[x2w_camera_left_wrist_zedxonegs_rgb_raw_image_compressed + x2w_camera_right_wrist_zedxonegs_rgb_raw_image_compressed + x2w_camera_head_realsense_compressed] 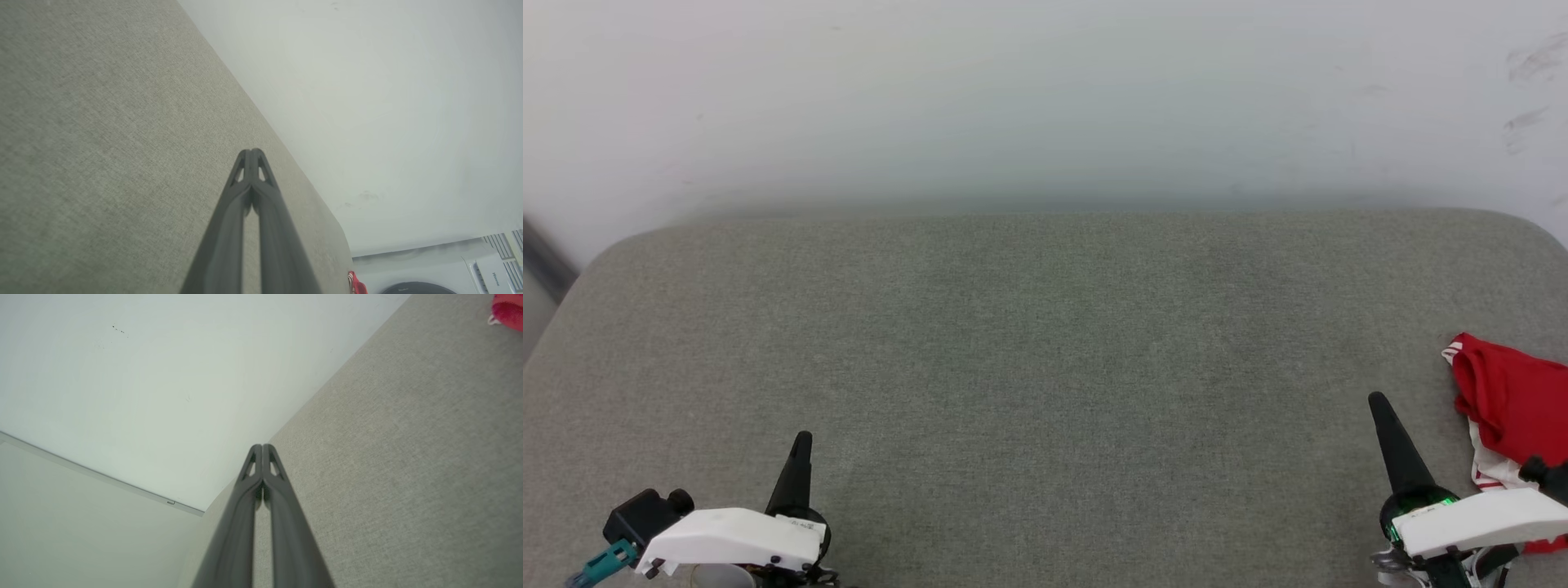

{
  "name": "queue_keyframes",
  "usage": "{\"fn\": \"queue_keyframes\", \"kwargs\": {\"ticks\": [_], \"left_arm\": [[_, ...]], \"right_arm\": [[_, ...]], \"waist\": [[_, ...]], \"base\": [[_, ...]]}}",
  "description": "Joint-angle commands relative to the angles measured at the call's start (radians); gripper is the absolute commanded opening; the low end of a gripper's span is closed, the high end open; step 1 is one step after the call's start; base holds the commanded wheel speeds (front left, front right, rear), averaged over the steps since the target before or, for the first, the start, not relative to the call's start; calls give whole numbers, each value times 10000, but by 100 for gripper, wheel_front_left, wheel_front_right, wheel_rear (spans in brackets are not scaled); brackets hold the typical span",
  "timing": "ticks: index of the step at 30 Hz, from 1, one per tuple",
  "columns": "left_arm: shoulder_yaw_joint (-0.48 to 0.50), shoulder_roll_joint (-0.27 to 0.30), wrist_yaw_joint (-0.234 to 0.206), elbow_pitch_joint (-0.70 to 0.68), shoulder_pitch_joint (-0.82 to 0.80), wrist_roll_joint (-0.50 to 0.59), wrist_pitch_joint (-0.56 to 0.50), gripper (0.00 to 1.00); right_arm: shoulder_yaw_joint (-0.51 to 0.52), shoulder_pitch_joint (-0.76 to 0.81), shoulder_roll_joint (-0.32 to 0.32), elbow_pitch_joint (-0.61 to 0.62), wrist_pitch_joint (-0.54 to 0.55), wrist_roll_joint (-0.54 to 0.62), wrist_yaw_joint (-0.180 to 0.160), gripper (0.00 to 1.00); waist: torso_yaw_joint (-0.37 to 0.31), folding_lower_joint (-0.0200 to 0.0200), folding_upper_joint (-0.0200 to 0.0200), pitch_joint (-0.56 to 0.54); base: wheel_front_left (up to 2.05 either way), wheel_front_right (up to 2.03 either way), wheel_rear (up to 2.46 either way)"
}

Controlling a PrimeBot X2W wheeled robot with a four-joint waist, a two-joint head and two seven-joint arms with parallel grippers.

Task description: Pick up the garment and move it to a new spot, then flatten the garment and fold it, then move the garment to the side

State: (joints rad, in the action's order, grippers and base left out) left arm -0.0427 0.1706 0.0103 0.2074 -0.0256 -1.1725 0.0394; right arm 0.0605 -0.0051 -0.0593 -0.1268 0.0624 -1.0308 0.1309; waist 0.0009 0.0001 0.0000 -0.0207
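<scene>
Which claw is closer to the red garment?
The right claw: the garment lies just beside it, while the left claw sits far across the grey surface.

The left claw and right claw had long, dark, tapering fingers with small cut-outs near the tips, on white shells. The left one bore a teal plug; the right, a green glow.

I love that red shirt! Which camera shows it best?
The head view: the red shirt lies bunched at the right edge of the grey surface, striped trim visible, though partly cut off. The left wrist view catches a red sliver at its bottom; the right wrist view, a blurry red corner.
</scene>
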Motion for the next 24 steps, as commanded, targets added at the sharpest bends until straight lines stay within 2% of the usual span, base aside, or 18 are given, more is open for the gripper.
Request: {"fn": "queue_keyframes", "kwargs": {"ticks": [1,24], "left_arm": [[129,-24,104,-46,-261,-209,-62,0],[701,-478,553,121,-532,-1885,-638,0]], "right_arm": [[36,-310,-54,36,25,-303,0,0],[187,-627,-38,-450,175,-2532,0,0]], "waist": [[0,-1,0,5],[-3,-1,0,82]], "base": [[0,0,0],[0,0,0]]}}
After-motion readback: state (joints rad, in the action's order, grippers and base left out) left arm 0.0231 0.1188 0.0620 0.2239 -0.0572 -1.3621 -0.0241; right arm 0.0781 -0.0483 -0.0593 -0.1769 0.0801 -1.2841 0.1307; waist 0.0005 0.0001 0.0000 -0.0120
